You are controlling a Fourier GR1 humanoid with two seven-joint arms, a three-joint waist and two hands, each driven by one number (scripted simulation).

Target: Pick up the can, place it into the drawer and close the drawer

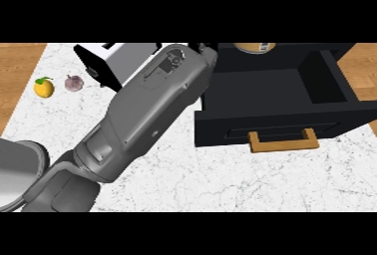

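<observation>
Only the tan lower part of the can (256, 47) shows, at the view's top edge by the back wall of the black drawer (273, 94). I cannot tell whether it stands inside the drawer or behind it. The drawer is pulled open on the white counter, its wooden handle (283, 140) facing me. My left forearm runs from the lower left up to the top middle. There only a black bit of my left hand (203, 48) shows, just left of the can, and the rest is cut off. My right hand is out of view.
A yellow lemon (44, 87) and a small purple round thing (74, 82) lie at the counter's left. A white and black appliance (99, 59) stands at the back left, partly behind my forearm. Wooden floor shows past both counter ends.
</observation>
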